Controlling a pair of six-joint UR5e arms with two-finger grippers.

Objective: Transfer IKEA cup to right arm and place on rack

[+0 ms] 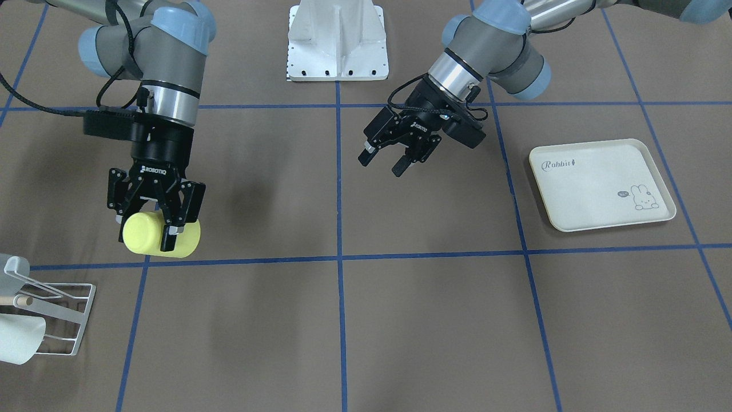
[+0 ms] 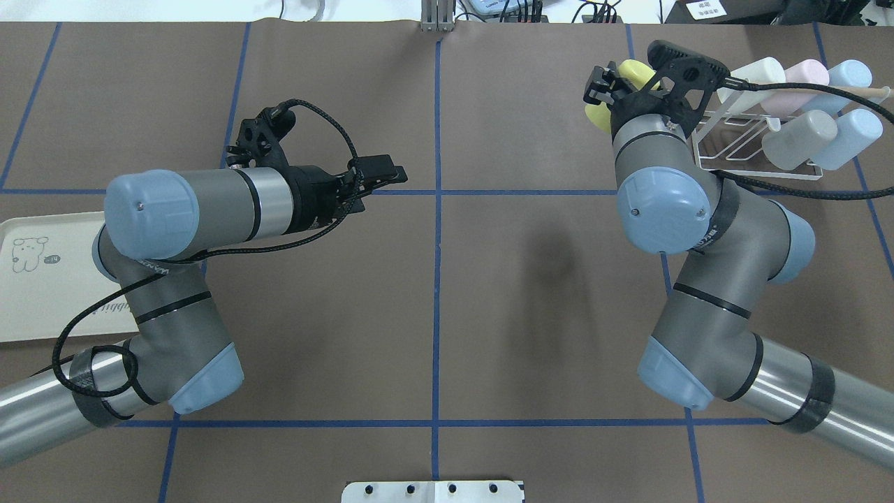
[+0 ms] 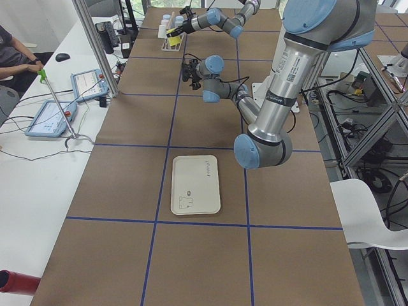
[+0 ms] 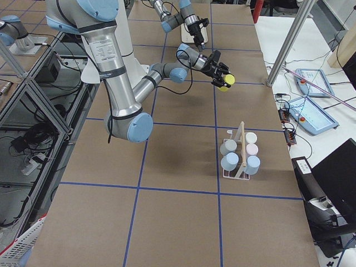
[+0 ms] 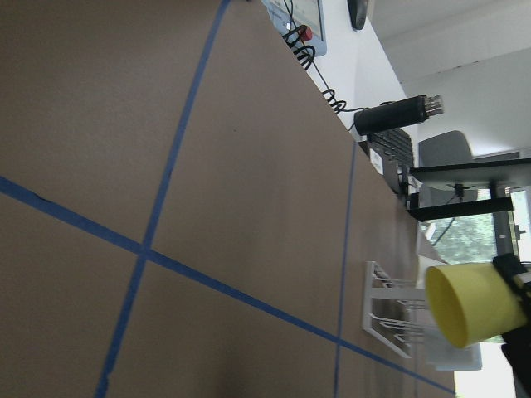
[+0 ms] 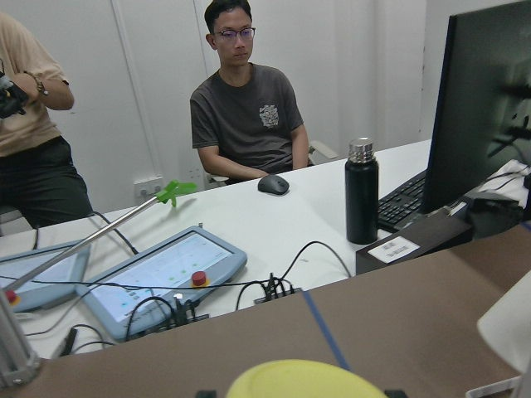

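In the front-facing view's lower left, the right fingers (image 1: 168, 232) are pinching the yellow cup (image 1: 143, 237) across its sides, holding it lying sideways above the bench (image 1: 434, 320). The rack (image 2: 740, 140) is sitting just below and to the left of it at that frame's edge. In the overhead view's upper right, the cup is hanging just left of the rack, where five pastel cups (image 2: 800, 140) are resting on the prongs. The left fingers (image 1: 403, 164) are hanging spread and holding nothing, right of centre in the front-facing view, tilting down toward the lower left. Well apart, at the right of that frame, the tray (image 1: 600, 183) is lying flat. The left wrist view is showing the cup's open mouth at lower right.
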